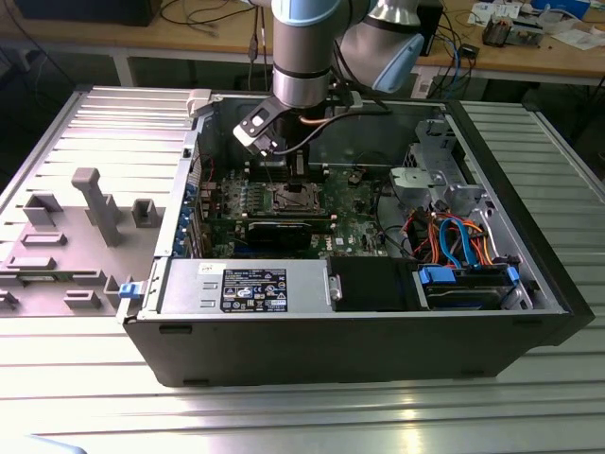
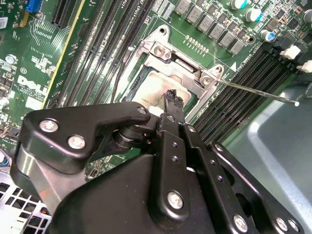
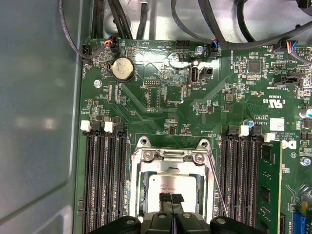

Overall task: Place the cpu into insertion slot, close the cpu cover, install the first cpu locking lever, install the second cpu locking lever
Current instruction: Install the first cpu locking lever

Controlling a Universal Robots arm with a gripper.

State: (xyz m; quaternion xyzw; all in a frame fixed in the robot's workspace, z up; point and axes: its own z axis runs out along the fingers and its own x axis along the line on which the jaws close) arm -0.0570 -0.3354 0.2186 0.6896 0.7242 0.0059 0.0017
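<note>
One gripper (image 3: 171, 199), fingertips pressed together with nothing between them, stands directly over the insertion slot (image 1: 295, 197). The slot lies mid-motherboard (image 3: 146, 97), between the two banks of memory slots (image 3: 105, 180). The cpu (image 3: 168, 184) sits in the slot, silvery face up. The cpu cover (image 3: 138, 187) appears to lie flat around it, the face showing through its window. A thin locking lever (image 2: 258, 91) projects unlatched past the socket's edge. Judged step: cover closed, first lever not in hand. Lever work calls for a tip set against the thin rod and a controlled sweep under its catch.
</note>
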